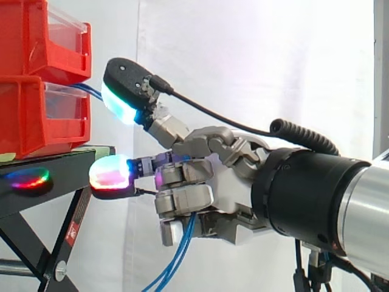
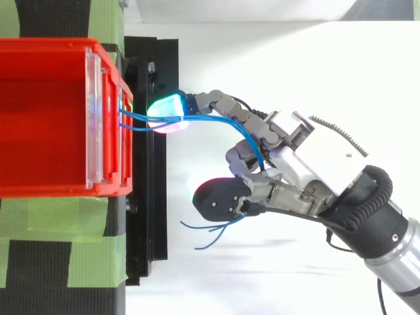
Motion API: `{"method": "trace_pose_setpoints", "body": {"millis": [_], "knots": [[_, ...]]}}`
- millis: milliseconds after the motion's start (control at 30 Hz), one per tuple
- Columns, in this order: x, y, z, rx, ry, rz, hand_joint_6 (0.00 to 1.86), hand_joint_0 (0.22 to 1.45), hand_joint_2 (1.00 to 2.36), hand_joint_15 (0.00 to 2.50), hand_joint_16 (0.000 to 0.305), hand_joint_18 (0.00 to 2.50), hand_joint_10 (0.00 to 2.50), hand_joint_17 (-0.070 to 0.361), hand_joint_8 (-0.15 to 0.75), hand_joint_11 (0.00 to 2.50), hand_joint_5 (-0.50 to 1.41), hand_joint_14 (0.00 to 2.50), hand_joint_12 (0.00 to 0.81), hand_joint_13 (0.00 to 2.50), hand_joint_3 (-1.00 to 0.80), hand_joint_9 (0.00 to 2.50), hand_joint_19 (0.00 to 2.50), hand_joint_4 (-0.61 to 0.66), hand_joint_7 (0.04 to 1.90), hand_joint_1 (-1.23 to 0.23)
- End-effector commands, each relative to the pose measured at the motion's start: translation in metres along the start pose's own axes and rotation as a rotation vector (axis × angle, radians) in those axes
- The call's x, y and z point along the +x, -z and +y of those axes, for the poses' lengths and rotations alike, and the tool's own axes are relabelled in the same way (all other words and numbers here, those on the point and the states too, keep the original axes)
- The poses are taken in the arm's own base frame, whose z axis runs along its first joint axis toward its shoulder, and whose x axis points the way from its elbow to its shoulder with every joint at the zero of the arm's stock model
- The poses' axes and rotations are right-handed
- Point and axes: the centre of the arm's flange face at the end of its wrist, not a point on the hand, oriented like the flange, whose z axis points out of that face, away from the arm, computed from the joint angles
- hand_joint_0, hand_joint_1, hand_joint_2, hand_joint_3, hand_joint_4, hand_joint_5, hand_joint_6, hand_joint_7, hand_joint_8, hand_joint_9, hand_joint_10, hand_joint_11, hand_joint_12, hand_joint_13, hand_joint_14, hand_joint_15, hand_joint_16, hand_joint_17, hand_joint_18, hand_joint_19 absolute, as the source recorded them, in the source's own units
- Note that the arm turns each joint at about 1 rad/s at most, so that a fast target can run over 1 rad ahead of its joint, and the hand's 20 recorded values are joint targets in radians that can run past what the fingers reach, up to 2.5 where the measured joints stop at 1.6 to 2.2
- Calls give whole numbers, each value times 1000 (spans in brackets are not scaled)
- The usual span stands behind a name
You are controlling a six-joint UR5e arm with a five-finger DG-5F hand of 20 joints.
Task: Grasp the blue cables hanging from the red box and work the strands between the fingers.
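The hand [image 1: 234, 179] grips the blue cables [image 1: 181, 252] in its curled fingers [image 1: 182, 198], the strands from the red box [image 1: 36, 115] hidden inside the grasp and cut off below.

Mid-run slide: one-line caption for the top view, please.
Robot hand curled round blue cables running from the red box, one glowing fingertip pad near the box's front.

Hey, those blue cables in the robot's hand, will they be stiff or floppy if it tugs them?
Likely floppy: the blue cables droop in loose curves below the hand. Probably light, since thin strands arc freely from the red bin.
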Motion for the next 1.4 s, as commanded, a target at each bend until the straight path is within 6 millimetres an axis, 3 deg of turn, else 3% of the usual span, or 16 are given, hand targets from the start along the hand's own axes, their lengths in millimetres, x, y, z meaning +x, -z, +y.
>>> {"method": "trace_pose_setpoints", "body": {"millis": [0, 100, 133, 167, 267, 333, 533, 800, 833, 1000, 1033, 1233, 1367], "knots": [[1, 0, 9, -1, -1, 4, 10, 745, 1000, 1356, 68, 1513, 1703, 153, 371, 1867, 76, 1098, 426, 1432, -1000, 1165, 1308, 336, 1050, -581], [2, -1, 13, 4, 10, 5, 10, 747, 1000, 1298, 67, 1577, 2110, 150, 377, 1877, 105, 1373, 423, 1433, -1000, 1125, 1417, 342, 1088, -585], [3, -2, 15, 7, 13, 3, 9, 748, 1000, 1269, 65, 1616, 2270, 147, 379, 1920, 120, 1571, 429, 1413, -1000, 1118, 1515, 340, 1104, -586], [4, -3, 17, 11, 20, 2, 10, 749, 1000, 1284, 65, 1634, 2300, 146, 378, 1949, 120, 1617, 416, 1405, -1000, 1116, 1548, 339, 1103, -589], [6, -6, 22, 14, 24, 2, 8, 750, 1000, 1248, 62, 1618, 2500, 139, 387, 2013, 140, 2024, 416, 1358, -1000, 1093, 1387, 345, 1113, -590], [8, -7, 25, 19, 32, 3, 9, 752, 1000, 1248, 60, 1602, 2500, 134, 401, 2132, 150, 2500, 439, 1290, -1000, 1076, 1067, 344, 1120, -589], [7, -7, 28, 44, 38, 10, 10, 757, 1000, 1282, 64, 1597, 2500, 144, 416, 2409, 184, 2500, 472, 1324, -1000, 1120, 622, 346, 1138, -599], [8, -6, 29, 44, 32, 18, 9, 757, 1000, 1456, 68, 1856, 2500, 154, 450, 2500, 208, 2500, 557, 1632, -1000, 1351, 488, 343, 1176, -614], [7, -7, 30, 43, 31, 16, 9, 755, 1000, 1470, 206, 1953, 2500, 155, 457, 2500, 223, 2500, 561, 1668, -1000, 1404, 476, 343, 1187, -616], [6, -7, 34, 42, 27, 14, 9, 742, 1000, 1483, 229, 2314, 2500, 172, 489, 2500, 261, 2500, 605, 1825, -1000, 1635, 424, 359, 1211, -621], [6, -7, 34, 42, 27, 14, 9, 739, 1000, 1478, 247, 2441, 2500, 185, 491, 2500, 273, 2500, 617, 1880, -1000, 1681, 471, 364, 1212, -621], [7, -6, 34, 43, 29, 17, 10, 726, 1000, 1531, 255, 2500, 2500, 191, 521, 2500, 307, 2500, 637, 2053, -997, 1997, 612, 381, 1200, -616], [6, -8, 34, 43, 29, 14, 12, 723, 1000, 1593, 259, 2500, 2500, 194, 534, 2500, 307, 2500, 640, 2074, -1000, 2047, 643, 384, 1197, -615]]}}
